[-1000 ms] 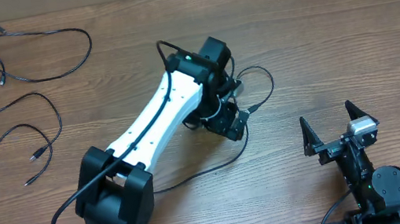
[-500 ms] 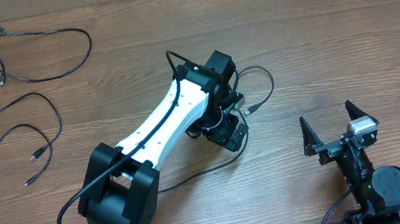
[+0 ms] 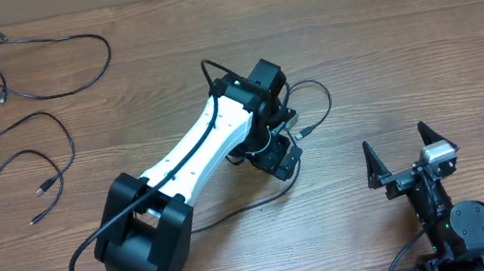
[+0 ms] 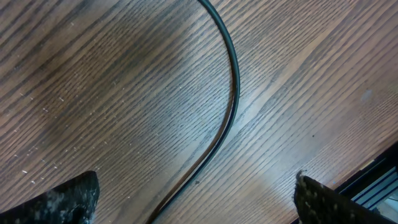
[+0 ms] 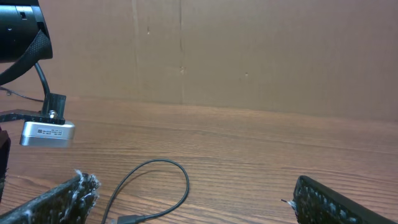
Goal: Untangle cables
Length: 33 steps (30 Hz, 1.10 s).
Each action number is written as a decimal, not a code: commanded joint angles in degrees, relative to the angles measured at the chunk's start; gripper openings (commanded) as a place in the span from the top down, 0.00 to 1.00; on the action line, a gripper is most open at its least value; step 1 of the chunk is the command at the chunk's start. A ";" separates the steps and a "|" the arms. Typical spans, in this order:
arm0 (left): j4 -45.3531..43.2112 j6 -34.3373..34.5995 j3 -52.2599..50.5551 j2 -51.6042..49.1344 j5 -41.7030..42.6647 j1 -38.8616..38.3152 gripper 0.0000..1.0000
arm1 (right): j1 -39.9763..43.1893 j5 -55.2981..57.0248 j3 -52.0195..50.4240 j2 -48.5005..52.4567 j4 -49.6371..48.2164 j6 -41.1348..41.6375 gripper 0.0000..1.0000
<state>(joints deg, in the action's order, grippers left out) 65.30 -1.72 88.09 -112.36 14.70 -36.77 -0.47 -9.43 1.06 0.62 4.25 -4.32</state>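
The left claw (image 3: 281, 160) hangs low over the counter (image 3: 420, 41), jaws wide apart, with one cable (image 4: 231, 93) curving on the wood between them. A second cable (image 3: 43, 93) and a third cable (image 3: 11, 165) lie well to its left. The right claw (image 3: 402, 158), off to its right, gapes open too.

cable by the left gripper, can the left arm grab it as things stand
Probably yes: the left gripper is open just above the cable, which runs between its jaws with nothing covering it.
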 commanded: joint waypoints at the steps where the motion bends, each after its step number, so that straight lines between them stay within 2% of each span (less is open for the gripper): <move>1: -0.02 -1.16 -0.74 -0.59 -0.33 0.00 0.00 | -0.17 0.39 -0.59 -0.46 -0.28 -0.07 0.00; 33: -1.05 -2.56 -1.70 -0.79 -0.09 0.00 0.00 | -0.17 0.39 -0.59 -0.46 -0.31 -0.07 0.00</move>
<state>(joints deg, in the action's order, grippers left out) 64.42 -3.22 86.89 -112.42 14.70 -36.77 -0.47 -9.45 1.06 0.62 4.25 -4.34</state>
